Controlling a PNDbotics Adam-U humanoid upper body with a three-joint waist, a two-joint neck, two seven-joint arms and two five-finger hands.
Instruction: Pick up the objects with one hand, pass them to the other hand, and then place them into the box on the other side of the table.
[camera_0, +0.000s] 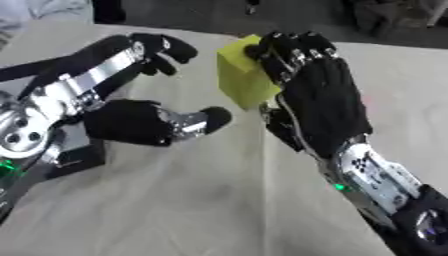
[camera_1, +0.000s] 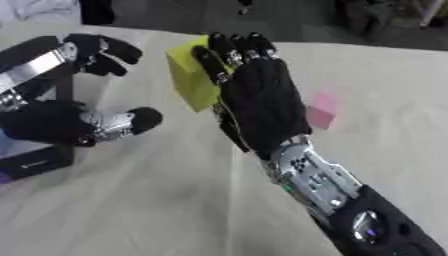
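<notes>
The right hand (camera_0: 319, 95) grips a yellow block (camera_0: 243, 75) above the pale table (camera_0: 192, 200), its fingers curled over the block's top edge and its back turned to the camera. The block sits against the palm side, jutting out to the hand's left. To the left of the block, the left hand (camera_0: 131, 122) waits spread wide, thumb extended toward the block and fingers arched above it, holding nothing and apart from the block. To the right hand's right, a small pink object (camera_1: 320, 112) lies on the table, possibly another block. A dark flat object (camera_1: 35, 160) lies beneath the left hand.
</notes>
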